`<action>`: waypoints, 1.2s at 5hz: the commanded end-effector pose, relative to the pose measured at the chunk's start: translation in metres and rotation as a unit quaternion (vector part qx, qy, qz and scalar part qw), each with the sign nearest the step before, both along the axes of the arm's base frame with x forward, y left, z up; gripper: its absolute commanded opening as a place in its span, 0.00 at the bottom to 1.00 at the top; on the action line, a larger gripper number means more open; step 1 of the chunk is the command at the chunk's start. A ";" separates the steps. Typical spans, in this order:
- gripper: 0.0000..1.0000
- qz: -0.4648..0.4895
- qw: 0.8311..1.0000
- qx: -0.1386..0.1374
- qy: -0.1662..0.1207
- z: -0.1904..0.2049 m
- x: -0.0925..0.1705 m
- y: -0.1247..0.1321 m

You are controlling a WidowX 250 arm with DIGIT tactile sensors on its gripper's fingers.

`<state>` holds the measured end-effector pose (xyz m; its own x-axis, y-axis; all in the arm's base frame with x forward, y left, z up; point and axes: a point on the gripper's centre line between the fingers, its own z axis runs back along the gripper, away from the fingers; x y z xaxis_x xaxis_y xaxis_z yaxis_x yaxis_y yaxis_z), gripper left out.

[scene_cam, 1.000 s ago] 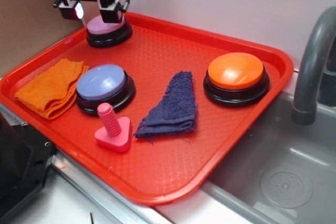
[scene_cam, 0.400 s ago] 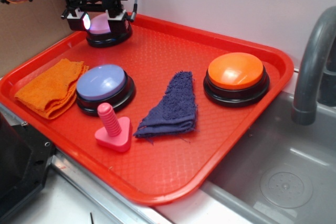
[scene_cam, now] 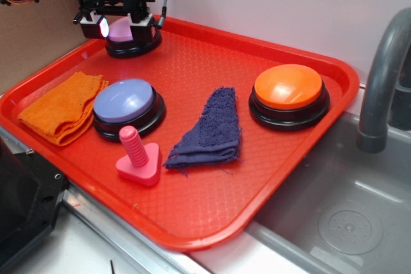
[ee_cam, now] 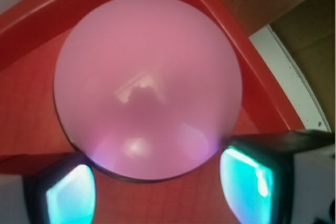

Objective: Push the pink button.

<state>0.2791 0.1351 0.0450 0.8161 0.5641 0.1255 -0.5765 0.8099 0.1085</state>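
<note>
Claw: the claw hangs low over the pink button at the far left corner of the tray, its two fingers spread wide, one on each side of the dome; nothing is held between them.
Fingers: in the wrist view the two finger pads glow teal at the bottom edge, straddling the near rim of the dome; whether they touch it cannot be told.
Pink button: the pink button sits on a black base in the tray's far left corner, close to the raised rim; in the wrist view its smooth pale dome fills most of the frame and carries a faint reflection at its middle.
Tray: the red plastic tray with a textured floor carries all the items.
Lavender-blue button: the lavender-blue button on a black base stands near the front left, just beside the orange cloth.
Orange cloth: the orange cloth lies folded at the tray's left edge.
Pink toy screw: the pink toy screw stands upright on its triangular base just in front of the lavender-blue button.
Dark blue cloth: the dark blue cloth lies crumpled near the tray's middle.
Orange button: the orange button on a black base sits at the right side, well apart from the claw.
Faucet: a grey faucet curves over the metal sink to the right of the tray.
</note>
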 end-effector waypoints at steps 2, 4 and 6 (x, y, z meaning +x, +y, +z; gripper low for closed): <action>1.00 -0.021 0.999 0.000 -0.027 0.002 0.003 0.009; 1.00 -0.042 0.997 0.016 -0.056 0.032 0.002 -0.003; 1.00 -0.005 0.990 0.032 -0.137 0.061 0.006 0.008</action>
